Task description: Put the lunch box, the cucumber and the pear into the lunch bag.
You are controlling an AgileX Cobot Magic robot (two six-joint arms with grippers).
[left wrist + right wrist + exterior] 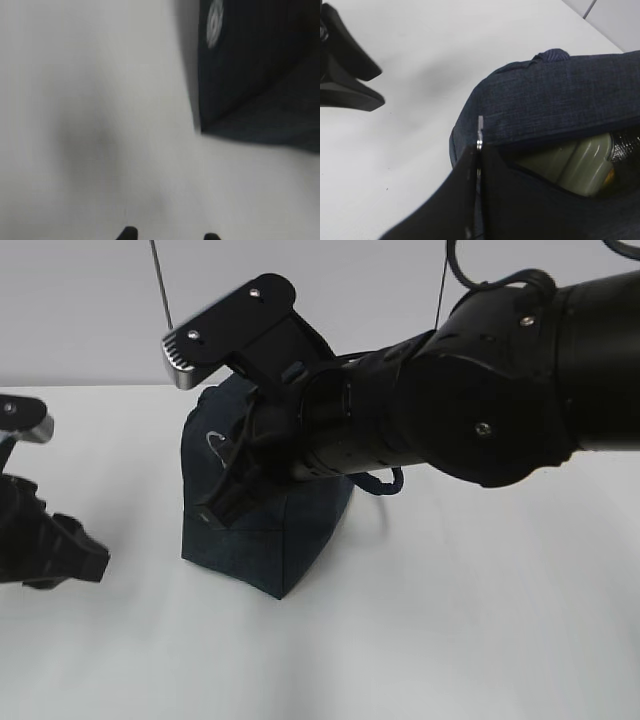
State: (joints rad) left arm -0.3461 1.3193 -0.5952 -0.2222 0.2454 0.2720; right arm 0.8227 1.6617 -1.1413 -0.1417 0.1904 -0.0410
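The navy lunch bag (265, 540) stands upright mid-table; it also shows in the left wrist view (250, 75) and the right wrist view (555, 100). My right gripper (218, 510) reaches across to the bag's left top. In the right wrist view the right gripper (479, 150) is shut on the silver zipper pull (480, 131). Through the open gap the lunch box (585, 165) with its sage-green lid lies inside the bag. My left gripper (70, 555) is open and empty over bare table left of the bag; its fingertips (129, 233) stand apart. The cucumber and pear are hidden.
The white table (450, 640) spreads round the bag. The bag's loop handle (378, 483) hangs on its right side under my right arm. My left gripper shows as a black shape (345, 75) in the right wrist view.
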